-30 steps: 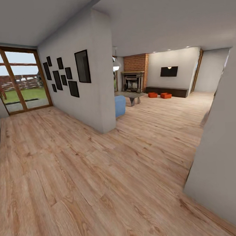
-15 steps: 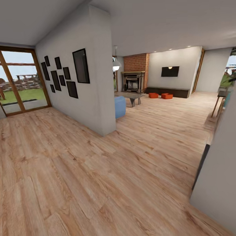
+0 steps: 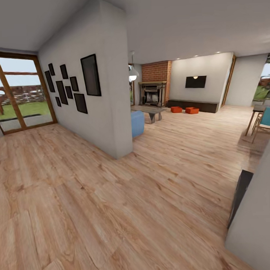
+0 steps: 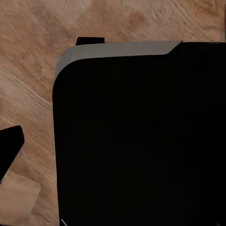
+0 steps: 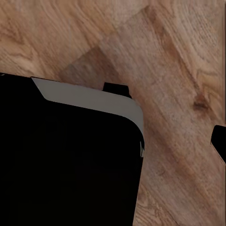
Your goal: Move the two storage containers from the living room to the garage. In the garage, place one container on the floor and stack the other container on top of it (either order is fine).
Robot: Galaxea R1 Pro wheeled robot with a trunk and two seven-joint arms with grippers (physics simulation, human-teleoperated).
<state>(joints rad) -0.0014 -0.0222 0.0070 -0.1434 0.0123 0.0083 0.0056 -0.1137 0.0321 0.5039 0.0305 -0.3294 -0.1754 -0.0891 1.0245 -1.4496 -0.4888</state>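
Observation:
The two storage containers are small orange-red bins, one [image 3: 176,109] just left of the other [image 3: 192,110]. They sit side by side on the wood floor at the far end of the living room, in front of the long low dark cabinet [image 3: 206,105]. Above the cabinet hangs the black TV [image 3: 195,82], and the brick chimney [image 3: 157,71] with its fireplace stands to the left. Both wrist views look down at plank floor and my own black body [image 4: 141,141] [image 5: 66,165]. A dark sliver [image 4: 9,148] [image 5: 220,141] sits at each picture's edge; finger state is unclear.
A white partition wall [image 3: 110,104] hung with black frames juts out on the left, with a blue seat [image 3: 137,123] and a low table [image 3: 151,110] behind it. A wall corner [image 3: 260,216] stands close on my right. A teal chair [image 3: 268,119] and wood-framed glass doors [image 3: 19,93] flank the open floor.
The whole head view has shifted as I rolled forward. The near right wall has slid aside, uncovering a table and teal chair. The containers have not moved.

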